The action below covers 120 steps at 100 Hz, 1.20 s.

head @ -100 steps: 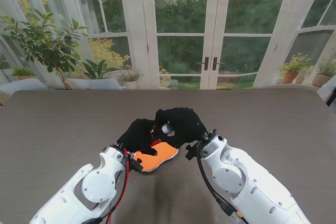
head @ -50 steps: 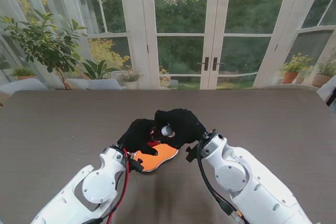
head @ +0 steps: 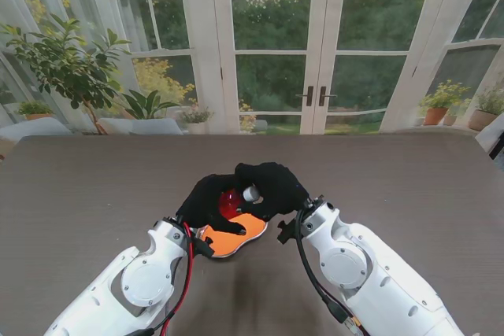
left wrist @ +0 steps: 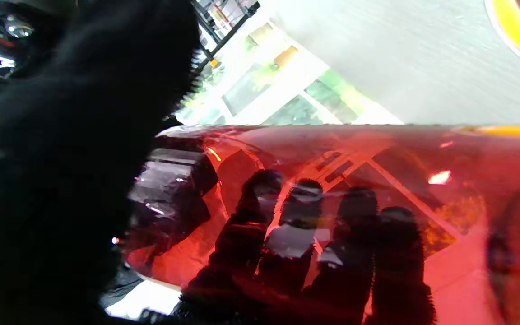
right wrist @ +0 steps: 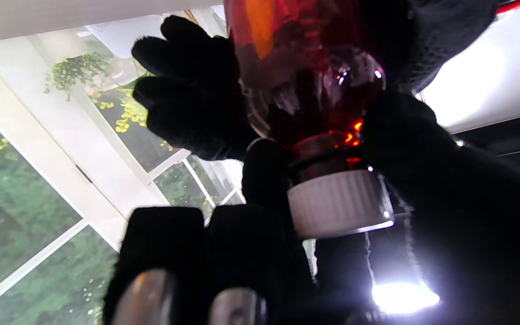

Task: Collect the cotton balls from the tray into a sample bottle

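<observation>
Nearest to me in the stand view, two white robot arms rise from the lower corners and meet over the middle of a wide, dark brown wood-grain table (head: 87, 186). Just beyond the arms lies a flat orange tray with a pale rim (head: 240, 235), partly covered by the hands. No cotton balls can be made out on it.

Above the tray, the black-gloved left hand (head: 206, 201) is opening around a translucent red sample bottle (head: 229, 201). The left wrist view shows four dark fingers (left wrist: 303, 234) behind the red wall, seen through the plastic, but this hand is opening off the bottle's body, and the right hand holds it off the table.

Just to the right, touching the bottle's end, is the black-gloved right hand (head: 272, 186). Its fingers (right wrist: 266, 174) grip the bottle's neck, just behind the white ribbed screw cap (right wrist: 339, 203). In the stand view the cap (head: 250, 193) shows as a small white spot between the two hands. Whether the cap is tight or loosened cannot be told.

Farther off, the table runs bare to its far edge. Beyond it stand white-framed glass doors (head: 315, 53) onto a green garden, with a leafy potted plant (head: 67, 60) at the left.
</observation>
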Motion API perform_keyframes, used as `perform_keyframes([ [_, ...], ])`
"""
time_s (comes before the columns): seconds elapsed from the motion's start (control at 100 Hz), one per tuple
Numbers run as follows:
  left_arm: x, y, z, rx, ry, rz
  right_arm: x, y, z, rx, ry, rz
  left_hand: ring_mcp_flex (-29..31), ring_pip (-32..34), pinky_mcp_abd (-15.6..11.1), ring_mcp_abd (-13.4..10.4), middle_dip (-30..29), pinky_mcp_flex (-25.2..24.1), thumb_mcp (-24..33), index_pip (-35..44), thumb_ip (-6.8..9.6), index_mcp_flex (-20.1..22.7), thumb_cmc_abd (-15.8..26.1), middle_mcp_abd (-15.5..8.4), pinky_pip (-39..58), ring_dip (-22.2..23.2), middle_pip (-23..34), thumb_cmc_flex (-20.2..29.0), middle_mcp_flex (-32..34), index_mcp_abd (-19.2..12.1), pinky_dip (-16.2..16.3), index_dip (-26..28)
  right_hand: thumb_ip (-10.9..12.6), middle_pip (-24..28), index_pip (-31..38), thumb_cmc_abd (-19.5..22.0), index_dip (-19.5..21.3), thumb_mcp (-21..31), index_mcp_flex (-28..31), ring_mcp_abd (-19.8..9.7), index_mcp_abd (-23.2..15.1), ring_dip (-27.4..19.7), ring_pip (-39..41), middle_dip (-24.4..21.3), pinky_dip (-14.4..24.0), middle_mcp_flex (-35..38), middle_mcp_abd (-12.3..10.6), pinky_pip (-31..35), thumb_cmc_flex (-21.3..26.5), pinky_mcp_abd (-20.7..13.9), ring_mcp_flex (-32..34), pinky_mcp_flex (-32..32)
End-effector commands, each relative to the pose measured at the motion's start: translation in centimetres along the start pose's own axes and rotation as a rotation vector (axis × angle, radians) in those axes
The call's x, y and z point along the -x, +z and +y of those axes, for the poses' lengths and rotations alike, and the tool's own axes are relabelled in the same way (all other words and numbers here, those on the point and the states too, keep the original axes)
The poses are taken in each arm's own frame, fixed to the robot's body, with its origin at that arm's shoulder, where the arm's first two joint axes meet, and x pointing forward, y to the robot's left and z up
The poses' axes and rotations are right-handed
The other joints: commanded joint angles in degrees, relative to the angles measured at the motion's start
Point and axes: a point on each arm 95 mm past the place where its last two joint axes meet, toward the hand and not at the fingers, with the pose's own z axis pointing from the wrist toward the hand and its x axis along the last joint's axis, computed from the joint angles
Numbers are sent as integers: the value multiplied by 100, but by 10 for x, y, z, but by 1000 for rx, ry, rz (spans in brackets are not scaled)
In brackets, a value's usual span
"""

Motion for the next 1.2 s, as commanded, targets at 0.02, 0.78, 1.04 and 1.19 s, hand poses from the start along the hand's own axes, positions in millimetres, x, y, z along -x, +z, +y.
perform_keyframes([
  [0.02,0,-1,1,17,3,3,0,0,-2,-12,8,-12,-433,-474,-468,-274,-353,-372,-385,-425,151,-362,4977,-207,-643,-346,-232,-401,-514,-580,-345,-312,426,587,732,390,214,837,365,-704,-230,155,675,-8,156,731,-760,1209,895,-930,-85,309],
  [0.78,8,-18,-23,-30,104,-64,21,-4,20,-130,-61,-87,-2024,-1565,-558,-595,-1427,-613,-1167,-947,182,-1275,5377,-282,-4751,-1479,-564,-766,-2021,-557,-1150,-1313,415,526,697,429,193,839,338,-728,-209,150,633,11,143,683,-772,1151,860,-936,-85,298],
  [1.04,12,-22,-27,-43,160,-82,40,-5,40,-248,-180,-156,-1948,-1521,-555,-538,-1343,-597,-1108,-775,205,-1010,5507,-252,-4715,-1432,-518,-687,-1790,-547,-938,-1194,391,521,659,510,189,835,234,-758,-162,141,580,47,111,615,-796,1030,816,-946,-82,279],
  [1.19,12,-24,-28,-25,189,-88,51,-5,49,-313,-254,-197,-1949,-1531,-548,-531,-1316,-610,-1110,-747,211,-953,5599,-234,-4732,-1421,-533,-669,-1750,-537,-868,-1148,377,531,659,552,202,834,185,-774,-154,134,553,70,89,568,-823,957,793,-945,-82,266],
])
